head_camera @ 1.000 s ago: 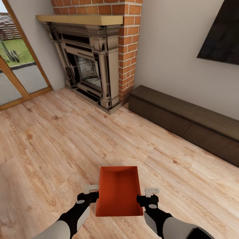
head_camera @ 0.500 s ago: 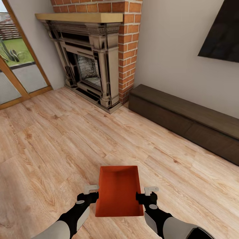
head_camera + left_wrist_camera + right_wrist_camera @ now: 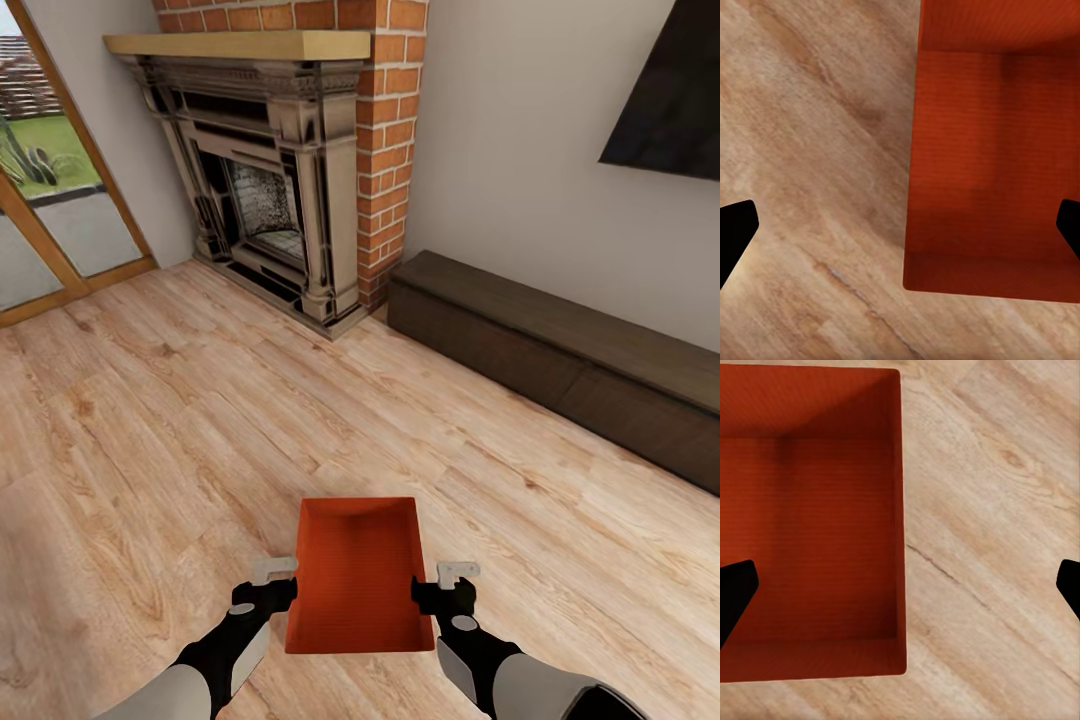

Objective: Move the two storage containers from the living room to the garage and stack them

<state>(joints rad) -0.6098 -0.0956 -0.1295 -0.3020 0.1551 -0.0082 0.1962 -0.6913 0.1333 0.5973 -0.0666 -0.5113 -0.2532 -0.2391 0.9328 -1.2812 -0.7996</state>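
both arms forward, left hand (image 3: 283,578) and right hand (image 3: 432,580) spread wide.

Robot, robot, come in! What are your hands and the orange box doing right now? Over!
Left gripper open, straddling one box wall. Right gripper open, straddling the opposite wall. Orange storage container between both arms, over the wood floor in the living room. Nothing blocking ahead.

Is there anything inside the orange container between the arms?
Nothing: the storage container shows a bare orange base and inner walls in both wrist views. Light wood-plank flooring surrounds it; what lies directly beneath its base is covered.
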